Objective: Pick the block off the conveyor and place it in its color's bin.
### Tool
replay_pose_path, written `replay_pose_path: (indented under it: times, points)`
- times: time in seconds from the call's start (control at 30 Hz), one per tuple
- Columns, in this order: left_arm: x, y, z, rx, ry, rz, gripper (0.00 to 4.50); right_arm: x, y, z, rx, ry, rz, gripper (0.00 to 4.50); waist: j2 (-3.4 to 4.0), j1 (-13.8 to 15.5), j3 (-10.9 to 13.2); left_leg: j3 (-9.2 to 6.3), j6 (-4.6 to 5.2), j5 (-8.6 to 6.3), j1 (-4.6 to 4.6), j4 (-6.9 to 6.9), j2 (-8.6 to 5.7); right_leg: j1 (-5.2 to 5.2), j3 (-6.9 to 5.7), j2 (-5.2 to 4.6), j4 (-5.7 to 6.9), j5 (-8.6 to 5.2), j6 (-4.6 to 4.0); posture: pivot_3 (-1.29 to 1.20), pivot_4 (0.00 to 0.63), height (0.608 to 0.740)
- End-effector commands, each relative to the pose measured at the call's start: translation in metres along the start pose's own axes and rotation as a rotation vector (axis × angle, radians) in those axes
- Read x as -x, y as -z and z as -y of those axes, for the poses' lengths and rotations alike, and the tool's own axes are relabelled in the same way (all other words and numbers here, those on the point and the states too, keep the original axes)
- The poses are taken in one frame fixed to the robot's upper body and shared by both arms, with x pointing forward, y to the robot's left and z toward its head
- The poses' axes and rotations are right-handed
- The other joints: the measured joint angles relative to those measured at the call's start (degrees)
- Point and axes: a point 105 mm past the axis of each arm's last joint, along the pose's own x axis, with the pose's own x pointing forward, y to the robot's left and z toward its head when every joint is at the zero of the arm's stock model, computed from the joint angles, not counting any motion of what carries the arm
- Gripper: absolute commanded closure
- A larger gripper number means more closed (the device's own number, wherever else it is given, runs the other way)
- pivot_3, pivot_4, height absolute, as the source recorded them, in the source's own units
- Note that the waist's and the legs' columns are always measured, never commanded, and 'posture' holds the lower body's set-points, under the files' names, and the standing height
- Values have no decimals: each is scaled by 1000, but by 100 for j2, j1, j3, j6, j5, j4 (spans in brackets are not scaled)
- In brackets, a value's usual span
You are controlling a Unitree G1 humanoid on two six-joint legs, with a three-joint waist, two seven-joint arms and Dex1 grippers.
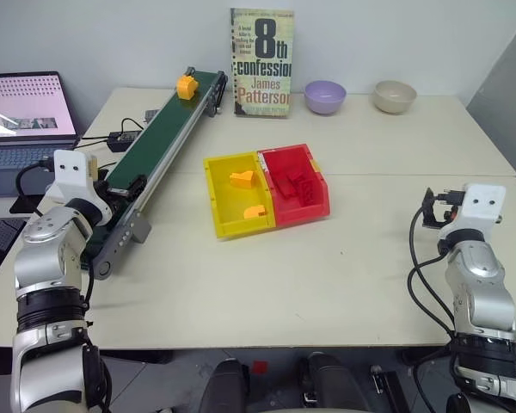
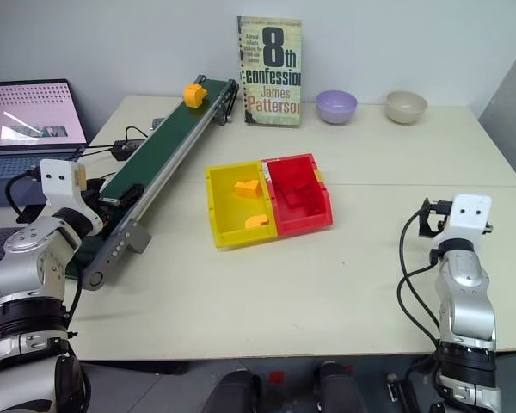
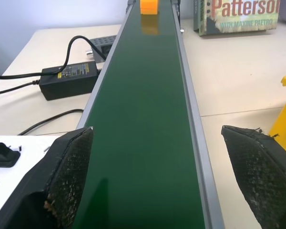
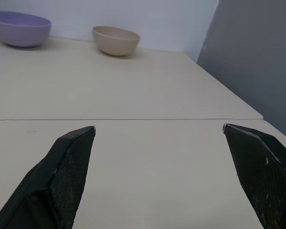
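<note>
Here, the left hand (image 3: 152, 181) waits wide open over the conveyor's (image 1: 168, 138) near end, likely to catch the block (image 1: 186, 85) riding from the table's far edge.

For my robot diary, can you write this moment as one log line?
block: far end of conveyor | left gripper: open over belt | right gripper: open, empty
</note>
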Motion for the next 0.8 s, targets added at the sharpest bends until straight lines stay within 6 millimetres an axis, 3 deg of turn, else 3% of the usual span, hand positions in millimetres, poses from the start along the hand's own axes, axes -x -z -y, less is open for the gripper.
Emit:
replay_pose_path:
  times: [0.03,0.2,0.37,0.57,0.8]
  points:
    - [4,-24,-8,-22,4,54,35,11,-61,-73,-35,-493,117,0,3,-28,2,1,0,0,0,0,0,-1,0,1,-1,0,0,0,150,740]
    - [-3,-30,-14,-32,20,46,35,45,-98,-125,-24,-961,134,0,2,-5,1,-21,1,0,1,-3,3,3,-21,9,2,-4,-4,0,150,740]
    - [-8,-30,-15,-29,40,42,35,74,-115,-151,-50,-1212,137,0,3,40,2,-24,1,0,-5,-7,-2,6,-25,4,-7,-5,-6,0,150,740]
    - [-12,-30,-9,12,83,46,35,94,-121,-164,-46,-1338,134,0,3,37,2,-22,0,-1,-23,-5,-8,-3,-24,-8,-15,-4,-6,0,150,740]
    - [-13,-30,-7,2,94,41,35,96,-123,-167,-41,-1337,144,0,3,28,2,-27,0,-1,-19,-5,-1,-5,-26,-7,-8,-4,-6,0,150,740]
